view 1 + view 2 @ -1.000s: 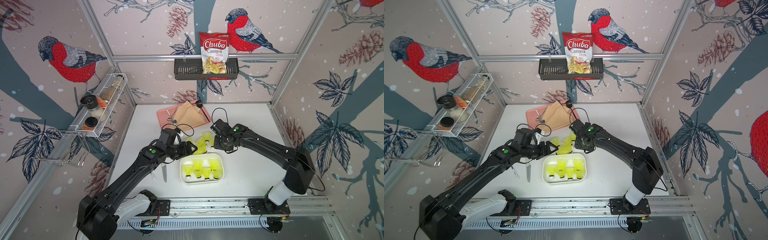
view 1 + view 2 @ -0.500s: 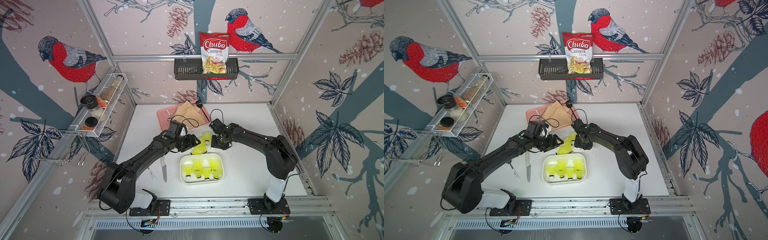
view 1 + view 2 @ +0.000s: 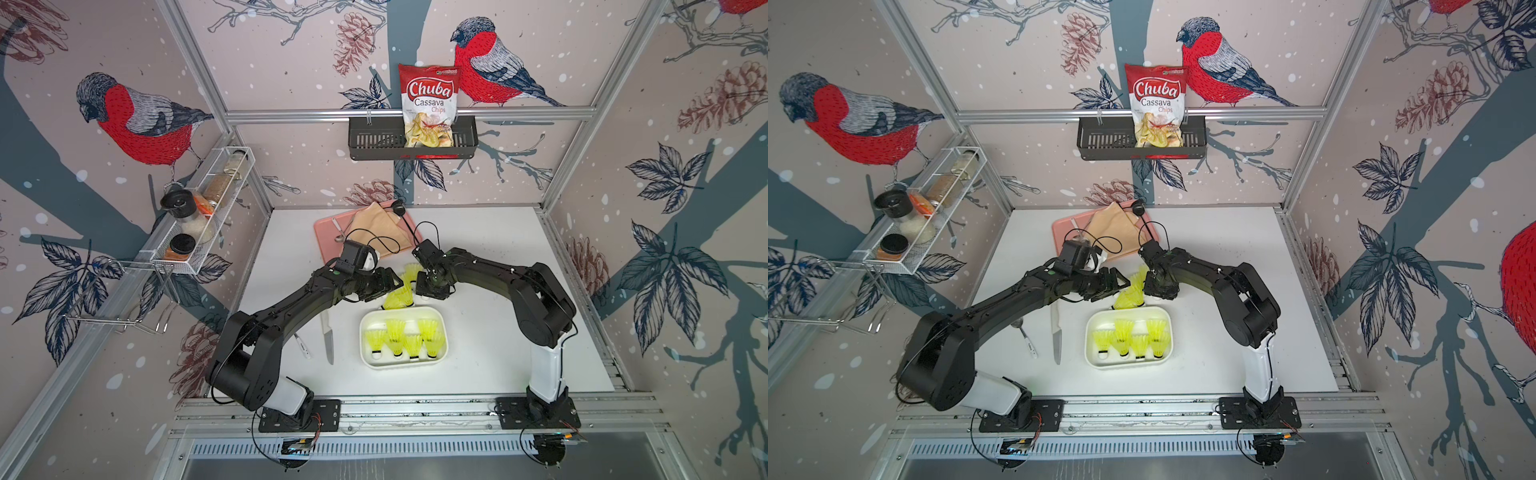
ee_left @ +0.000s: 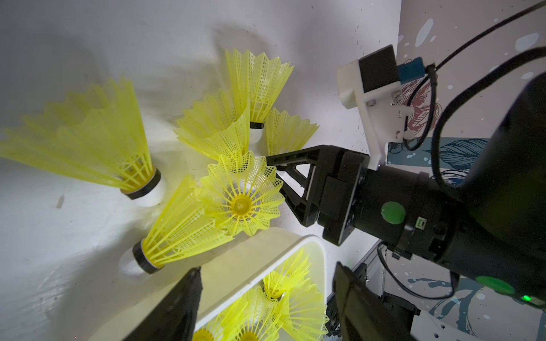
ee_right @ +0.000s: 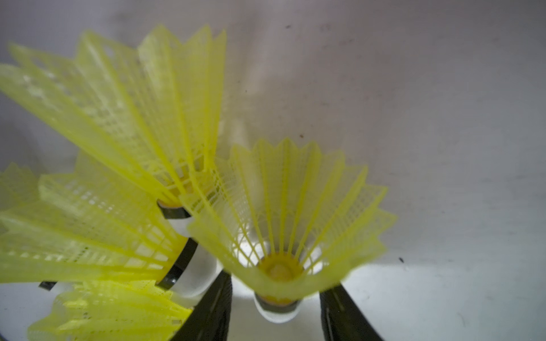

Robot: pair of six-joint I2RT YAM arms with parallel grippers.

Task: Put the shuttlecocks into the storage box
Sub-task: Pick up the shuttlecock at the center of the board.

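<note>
**Both grippers working the pile behind the box**

My left gripper (image 3: 393, 286) is hovering just behind the box (image 3: 365, 337), jaws spread and holding nothing. Loose shuttlecocks (image 3: 398, 297) are lying against the box's far rim, and six more (image 3: 402, 338) are sitting inside it. My right gripper (image 5: 277, 283) is straddling one upright shuttlecock (image 5: 284, 212) behind the box; I cannot tell whether it is pinching it.

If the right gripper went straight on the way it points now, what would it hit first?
Probably the shuttlecock standing tip-down between the open jaws of the right gripper, then the white table under it; depth is hard to judge.
</note>
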